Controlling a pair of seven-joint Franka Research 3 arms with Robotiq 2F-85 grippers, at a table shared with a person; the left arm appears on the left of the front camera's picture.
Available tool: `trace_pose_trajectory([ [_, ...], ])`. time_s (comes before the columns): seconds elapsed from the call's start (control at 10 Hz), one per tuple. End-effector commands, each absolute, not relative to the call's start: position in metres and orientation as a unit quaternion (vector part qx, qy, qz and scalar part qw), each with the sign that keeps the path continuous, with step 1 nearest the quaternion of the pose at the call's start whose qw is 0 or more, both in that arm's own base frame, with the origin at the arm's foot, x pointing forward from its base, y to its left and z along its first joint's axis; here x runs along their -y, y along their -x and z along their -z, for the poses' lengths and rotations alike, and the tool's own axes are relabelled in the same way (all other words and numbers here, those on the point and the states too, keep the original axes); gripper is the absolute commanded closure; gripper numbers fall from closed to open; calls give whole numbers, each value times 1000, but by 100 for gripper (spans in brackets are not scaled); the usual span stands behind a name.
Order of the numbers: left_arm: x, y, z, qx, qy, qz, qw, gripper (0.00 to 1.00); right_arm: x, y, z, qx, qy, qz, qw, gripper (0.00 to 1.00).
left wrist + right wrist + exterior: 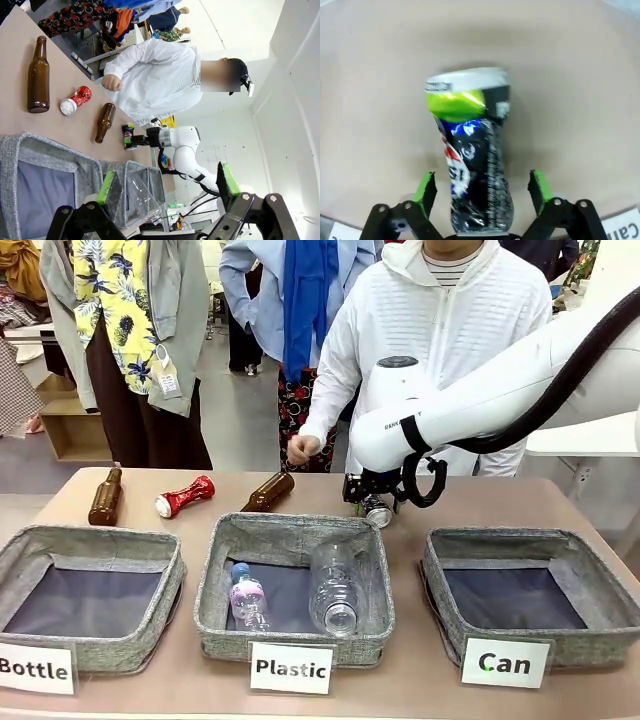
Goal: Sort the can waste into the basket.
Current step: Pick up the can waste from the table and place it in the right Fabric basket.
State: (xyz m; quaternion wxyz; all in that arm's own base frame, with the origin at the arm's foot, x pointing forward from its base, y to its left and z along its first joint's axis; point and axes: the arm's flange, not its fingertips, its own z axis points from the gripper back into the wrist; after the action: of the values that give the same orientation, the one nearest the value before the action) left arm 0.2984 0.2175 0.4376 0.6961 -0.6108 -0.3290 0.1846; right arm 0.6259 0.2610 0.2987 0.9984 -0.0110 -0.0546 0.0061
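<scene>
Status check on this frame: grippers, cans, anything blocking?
Left gripper open, holding nothing. Right gripper open, straddling black can on table, not yet gripped. Red can lies far left. No obstruction seen to Can basket.

Right arm (pixel 500 390): comes in from the right and crosses toward the middle, wrist bent downward.
Right end effector (pixel 374 502): points down, low over the surface (pixel 470 502); green-padded fingers (pixel 426 192) spread wide apart, not closed.
Left end effector (pixel 166 181): raised, wrist rolled so its view lies sideways; both pads stand fully apart.
</scene>
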Motion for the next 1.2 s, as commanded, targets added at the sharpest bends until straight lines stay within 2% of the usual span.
trace_pose_trajectory([
  [0.0, -217, -298, -438, 338, 612, -175, 693, 0, -258, -633, -304, 67, 12, -16, 998, 60],
  [0.1, -217, -298, -438, 338, 612, -175, 693, 0, -254, -632, -304, 63, 14, -15, 998, 82],
  [0.2, -217, -298, -438, 338, 612, -175, 693, 0, -251, -631, -304, 57, 9, -16, 998, 100],
  [0.4, -217, -298, -438, 338, 612, -175, 693, 0, -236, -626, -308, 54, -5, -12, 998, 100],
  [0.5, -217, -298, -438, 338, 612, -175, 693, 0, -232, -624, -311, 55, -11, -12, 998, 96],
  [0.6, -217, -298, -438, 338, 612, -175, 693, 0, -229, -619, -317, 58, -19, -17, 998, 100],
  [0.7, -217, -298, -438, 338, 612, -175, 693, 0, -225, -608, -332, 51, -25, -18, 998, 100],
  [0.9, -217, -298, -438, 338, 612, -175, 693, 0, -192, -547, -400, 44, -55, -63, 995, 100],
  [1.1, -217, -298, -438, 338, 612, -175, 693, 0, -154, -474, -453, 48, -68, -153, 985, 100],
])
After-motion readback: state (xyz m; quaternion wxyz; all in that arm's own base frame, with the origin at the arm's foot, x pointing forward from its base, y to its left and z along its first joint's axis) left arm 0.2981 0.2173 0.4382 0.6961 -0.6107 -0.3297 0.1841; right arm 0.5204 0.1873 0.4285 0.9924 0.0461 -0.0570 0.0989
